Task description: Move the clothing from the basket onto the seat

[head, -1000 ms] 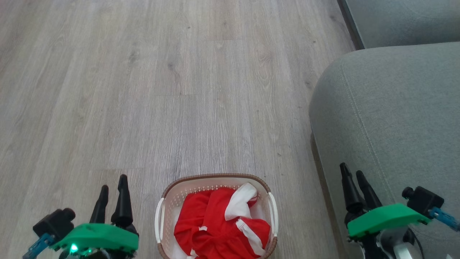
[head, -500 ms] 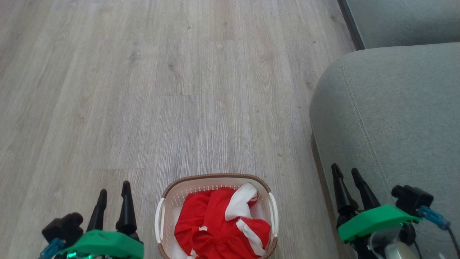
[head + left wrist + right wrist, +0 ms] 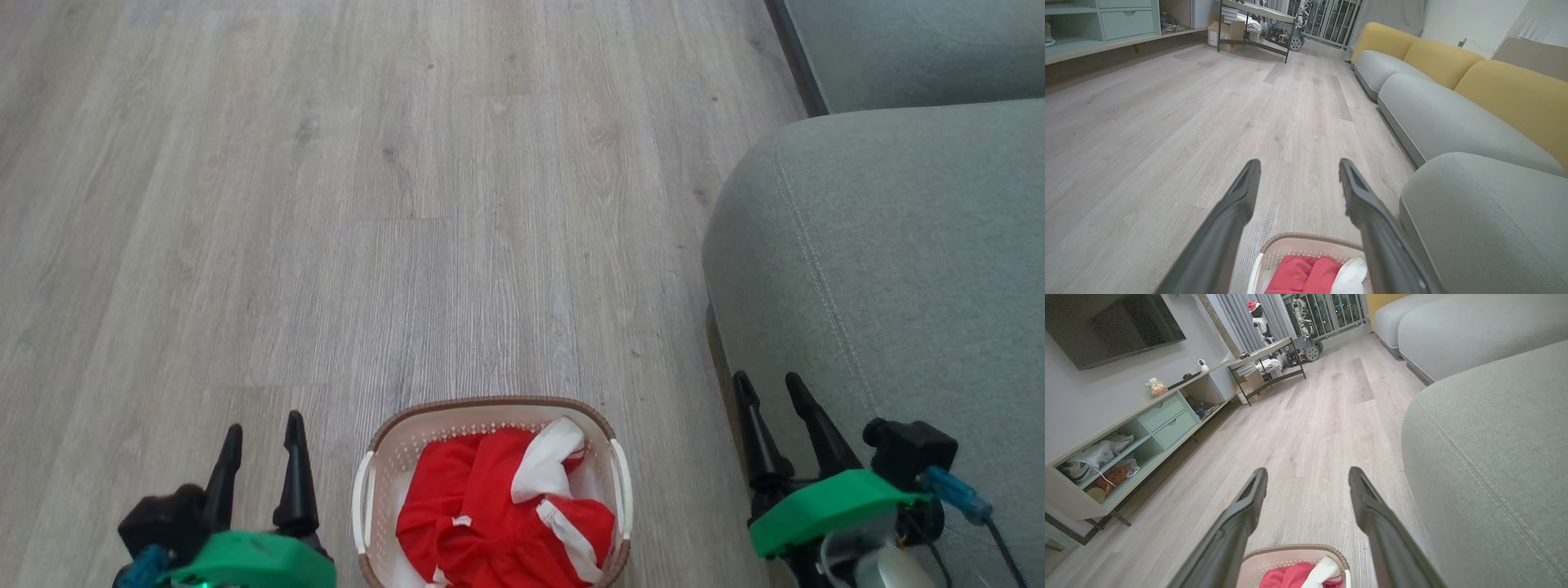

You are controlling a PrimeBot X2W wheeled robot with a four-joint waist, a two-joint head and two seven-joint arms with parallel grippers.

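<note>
Clothing (image 3: 498, 514) fills the basket (image 3: 490, 403) (approach step). Left gripper (image 3: 263, 423) and right gripper (image 3: 767, 379), jaws apart, hold nothing. Next, one must descend onto the fabric.

Pale grey wood-plank floor (image 3: 408, 204). White basket (image 3: 490, 402) stands upright on it, near grey-green seat (image 3: 914, 261) resting along floor's sofa-side edge.

Pale grey wood-plank floor (image 3: 408, 204). A mint-green low cabinet (image 3: 1147, 428) stands below a wall-mounted television (image 3: 1114, 326). Yellow sofa backrests (image 3: 1515, 94) line the opposite side.
</note>
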